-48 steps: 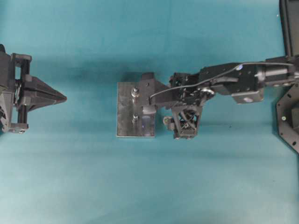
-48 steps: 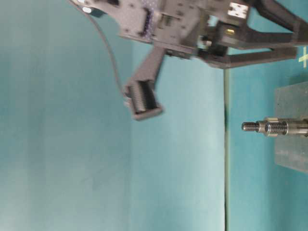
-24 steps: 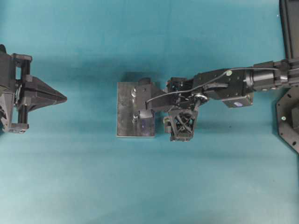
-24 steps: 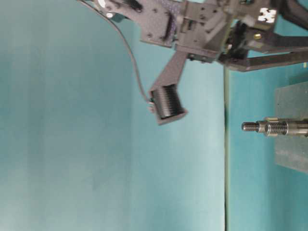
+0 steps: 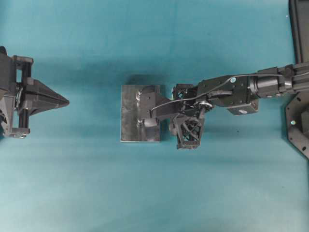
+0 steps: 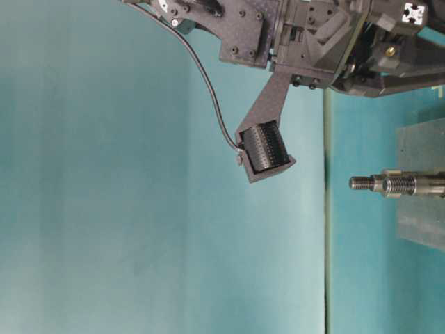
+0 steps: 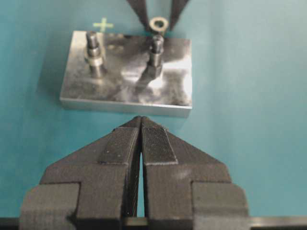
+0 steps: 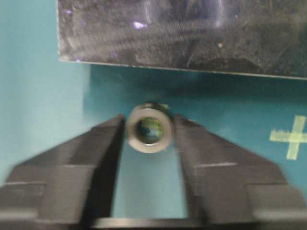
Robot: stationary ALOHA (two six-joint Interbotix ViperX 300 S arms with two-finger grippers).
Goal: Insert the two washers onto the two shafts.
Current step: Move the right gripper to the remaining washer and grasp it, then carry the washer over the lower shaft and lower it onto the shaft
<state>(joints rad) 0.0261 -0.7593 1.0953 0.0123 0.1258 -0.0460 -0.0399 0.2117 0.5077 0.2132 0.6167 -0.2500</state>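
Observation:
A small metal washer [image 8: 149, 128] lies on the teal table just off the edge of the steel plate [image 8: 182, 33]. The fingers [image 8: 103, 143] of my right gripper [image 8: 149, 130] press it from both sides. In the left wrist view the washer [image 7: 158, 25] sits between two dark fingertips [image 7: 140, 12] just past the plate [image 7: 124, 96]. Two threaded shafts stand on that plate, one with a collar [image 7: 94, 52] and one bare above its hex base [image 7: 154, 53]. My left gripper [image 7: 141, 120] is shut and empty, far to the left [image 5: 65, 102].
The right arm [image 5: 227, 92] reaches in over the plate [image 5: 129, 121], and its wrist camera mount covers part of the plate. A green cross mark [image 8: 291, 136] is taped on the table beside the plate. A black fixture [image 5: 297, 121] stands at the right edge.
The right arm has come down toward the table and its jaws have closed in on the washer. The left arm has not moved.

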